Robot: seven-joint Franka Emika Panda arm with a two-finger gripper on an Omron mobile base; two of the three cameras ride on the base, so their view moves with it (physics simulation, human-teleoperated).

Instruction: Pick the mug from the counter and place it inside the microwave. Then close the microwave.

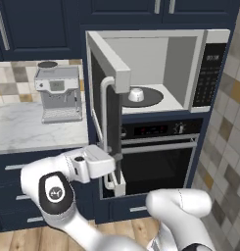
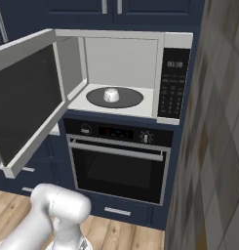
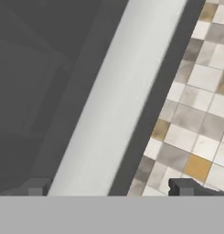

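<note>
Placement looks done: the mug (image 2: 111,94) sits on the dark turntable (image 1: 153,96) inside the microwave (image 2: 170,78), off the counter (image 1: 23,127). Closing remains, since the door (image 2: 24,100) stands swung wide. The gripper (image 3: 111,187), fingers spread and empty, sits with the door's silver handle between them, apparently placed to push it shut.

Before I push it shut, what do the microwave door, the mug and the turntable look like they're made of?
Door: dark glass panel, faintly reflective, in a pale silver frame that looks like brushed metal. Mug: plain glossy white, probably ceramic, though the render leaves it open. Turntable: flat dark disc, matte grey; could be tinted glass or plastic.
</note>
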